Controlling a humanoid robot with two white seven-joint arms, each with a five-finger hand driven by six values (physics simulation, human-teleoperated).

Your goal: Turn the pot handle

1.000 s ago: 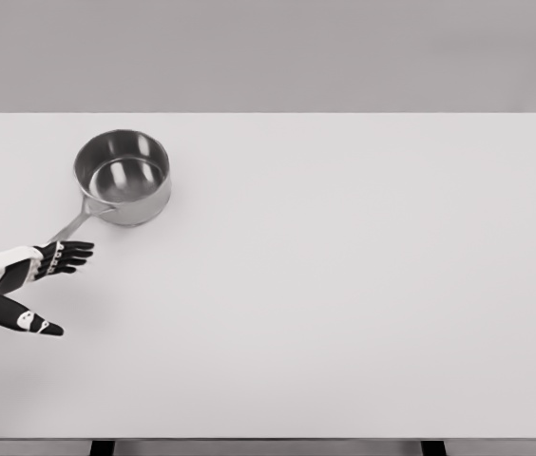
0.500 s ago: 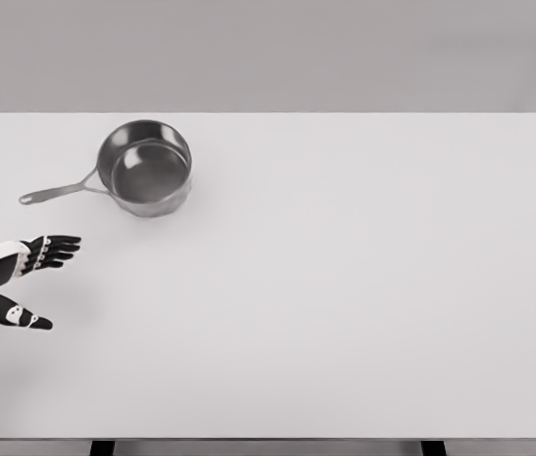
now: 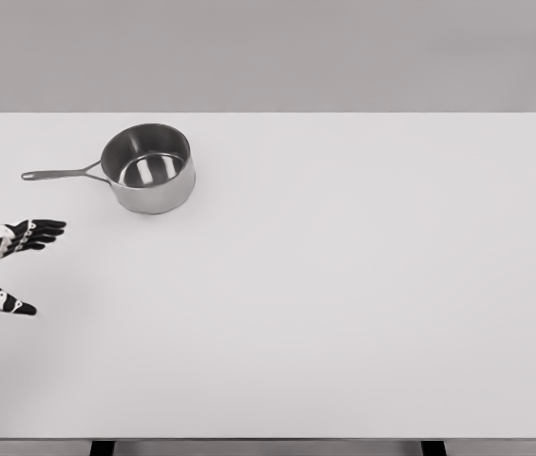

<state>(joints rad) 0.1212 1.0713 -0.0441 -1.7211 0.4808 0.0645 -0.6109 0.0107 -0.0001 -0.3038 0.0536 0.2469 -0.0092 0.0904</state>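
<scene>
The pot (image 3: 150, 169) stands upright on the tabletop (image 3: 344, 304), toward its far left, with its handle (image 3: 59, 174) running nearly level out to the left. We see our left hand (image 3: 2, 266) at the left edge, below and a little left of the handle tip, well apart from it, fingers spread and holding nothing. It is the only hand in view, so any further push falls to it. The pot is polished metal, empty, low-walled, with a thin straight handle.

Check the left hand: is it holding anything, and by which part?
Nothing is held. The left hand is open, apart from the pot and its handle.
</scene>
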